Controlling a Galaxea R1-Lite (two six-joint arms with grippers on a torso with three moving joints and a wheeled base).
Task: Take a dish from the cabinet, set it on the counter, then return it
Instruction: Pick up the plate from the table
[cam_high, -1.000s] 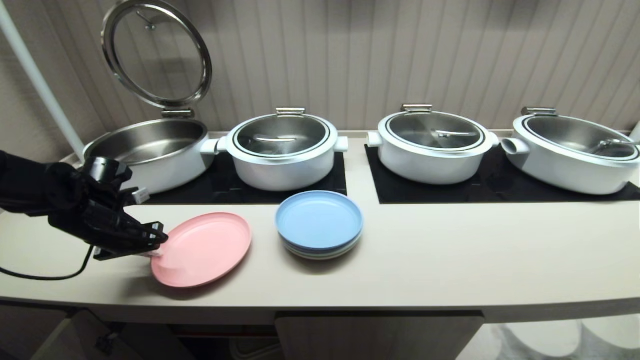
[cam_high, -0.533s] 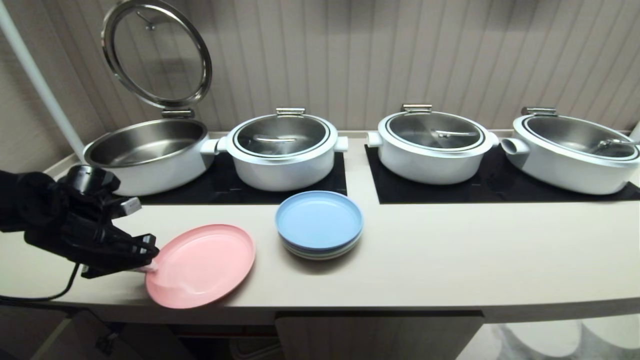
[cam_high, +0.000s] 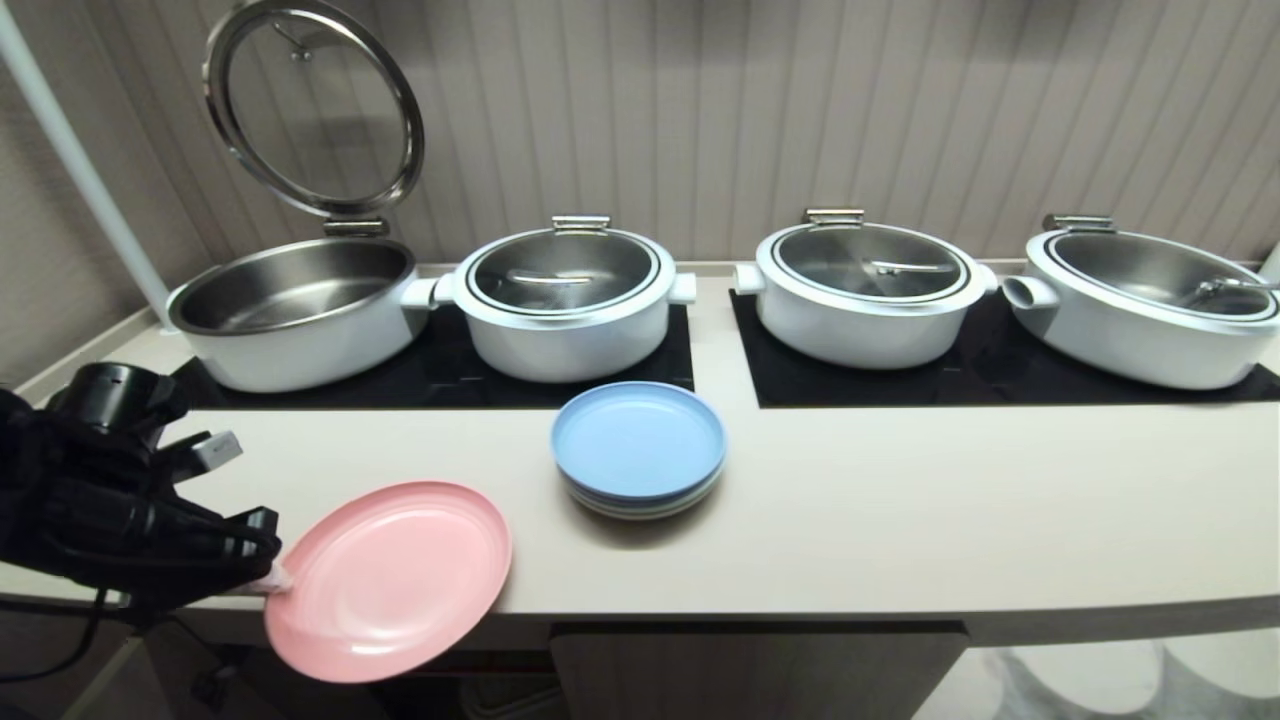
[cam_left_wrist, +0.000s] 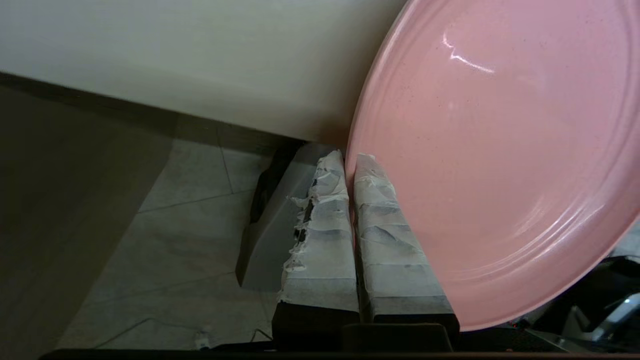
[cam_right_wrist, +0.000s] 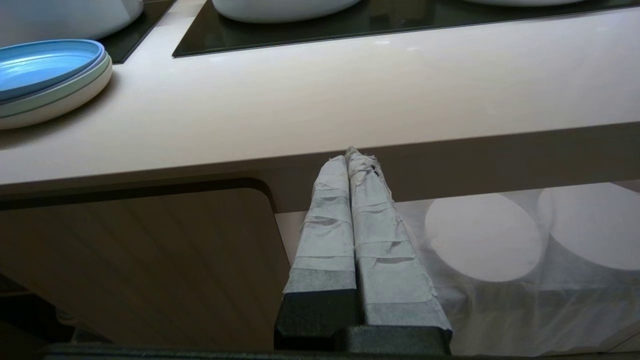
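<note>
My left gripper (cam_high: 268, 578) is pinching the dish (cam_high: 390, 578) by its near-left rim, fingers (cam_left_wrist: 385, 235) clamped tight. The dish is jutting past the counter (cam_high: 900, 520) front edge, partly hanging over it. Beyond it, stacked plates (cam_high: 638, 448) are sitting. My right gripper (cam_right_wrist: 356, 165) is hanging closed, empty, below the counter.

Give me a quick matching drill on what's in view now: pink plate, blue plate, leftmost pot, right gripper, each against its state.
1. pink plate
2. blue plate
3. leftmost pot
4. right gripper

A. lid up
B. tops a stack on the counter
C. shut, empty, below the counter edge
D. pinched at its rim by the left gripper, overhanging the counter edge

Pairs: 1-D, 2-B, 3-A, 4-C
</note>
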